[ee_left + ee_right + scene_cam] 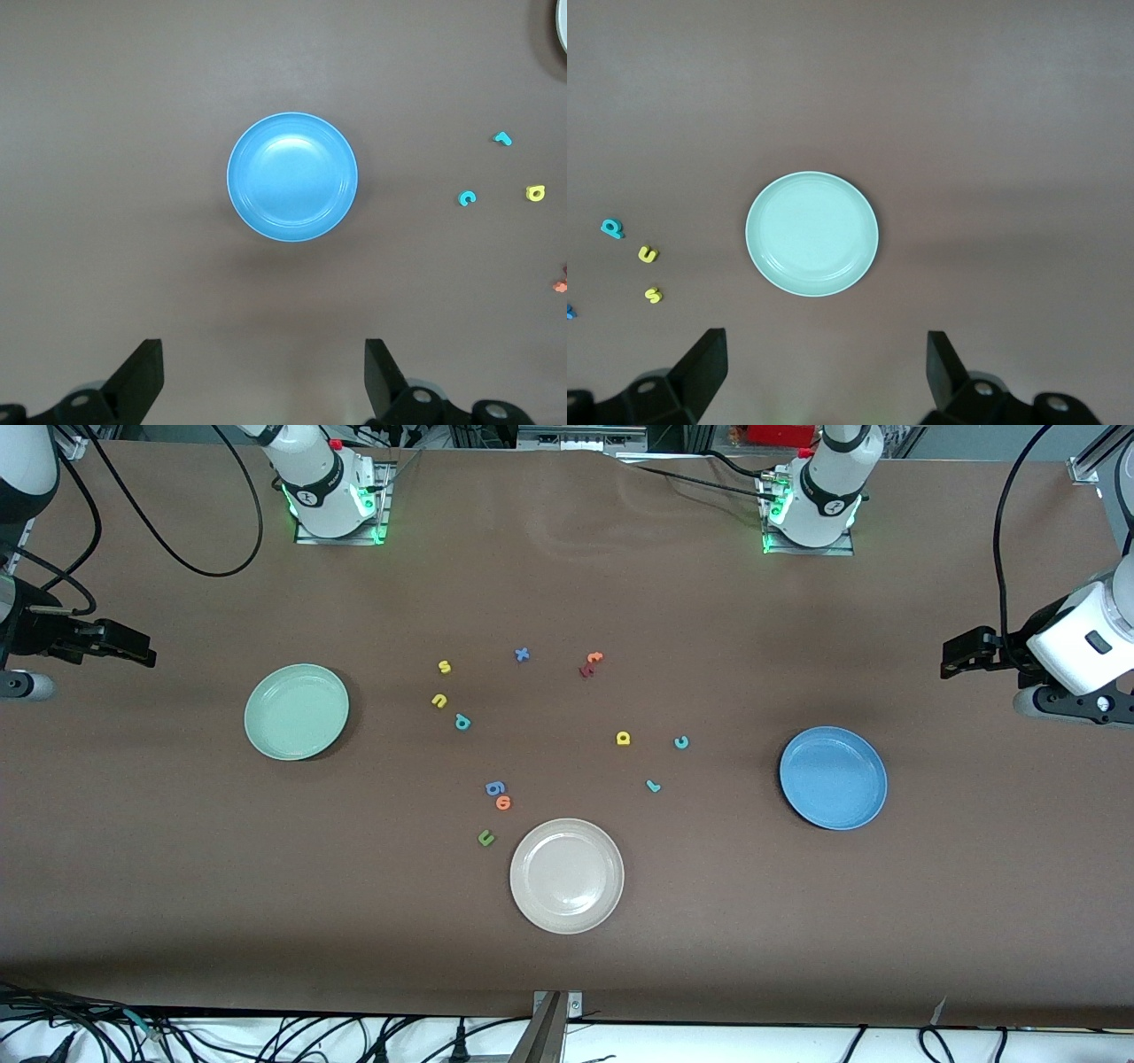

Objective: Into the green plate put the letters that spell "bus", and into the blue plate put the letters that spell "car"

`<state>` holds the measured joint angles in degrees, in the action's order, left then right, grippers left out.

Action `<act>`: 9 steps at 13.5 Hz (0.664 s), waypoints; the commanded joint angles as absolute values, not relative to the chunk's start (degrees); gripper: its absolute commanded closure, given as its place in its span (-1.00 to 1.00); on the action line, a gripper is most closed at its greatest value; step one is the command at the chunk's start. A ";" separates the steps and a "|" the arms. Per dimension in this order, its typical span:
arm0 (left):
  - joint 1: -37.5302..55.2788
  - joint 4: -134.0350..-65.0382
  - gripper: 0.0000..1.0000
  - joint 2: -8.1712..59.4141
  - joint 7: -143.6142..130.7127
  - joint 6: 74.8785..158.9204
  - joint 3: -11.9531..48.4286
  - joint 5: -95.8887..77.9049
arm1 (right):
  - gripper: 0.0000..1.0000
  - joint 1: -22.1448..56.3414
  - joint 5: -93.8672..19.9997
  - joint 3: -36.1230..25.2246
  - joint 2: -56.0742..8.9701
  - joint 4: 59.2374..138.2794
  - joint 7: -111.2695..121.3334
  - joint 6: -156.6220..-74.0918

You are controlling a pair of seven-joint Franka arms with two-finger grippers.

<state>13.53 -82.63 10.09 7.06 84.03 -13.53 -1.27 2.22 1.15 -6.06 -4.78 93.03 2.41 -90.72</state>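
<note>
Seeing the right gripper (133, 651) partly cut off at the frame edge, hovering over bare table at the right arm's end, fingers spread wide and holding nothing. Finding the green plate (266, 735) well apart from it, toward the middle. Spotting yellow "s" (445, 666), yellow "u" (438, 701) and teal "b" (462, 722) lying clustered near that plate, off it. Noting yellow "a" (623, 738), teal "c" (680, 742) and teal "r" (653, 786) lying loose toward the blue plate (833, 777), outside it. Seeing the left gripper (952, 660) hovering over the left arm's end, well apart from that plate, fingers wide, gripping nothing, its arm running out of frame.
</note>
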 commanded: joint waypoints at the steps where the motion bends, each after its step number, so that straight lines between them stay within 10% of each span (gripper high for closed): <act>1: 13.45 -82.79 -1.00 9.58 7.21 83.23 -13.71 -2.64 | -0.99 1.93 1.84 -5.71 -4.31 93.52 2.02 -91.23; 9: 13.45 -82.79 -1.00 9.58 7.21 83.23 -13.71 -2.64 | -0.99 1.93 1.58 -5.71 -4.31 93.60 2.02 -90.88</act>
<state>13.52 -82.63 10.09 7.06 83.99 -13.53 -1.27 2.22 1.14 -6.06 -4.78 93.03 2.41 -90.73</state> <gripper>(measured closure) 0.000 0.004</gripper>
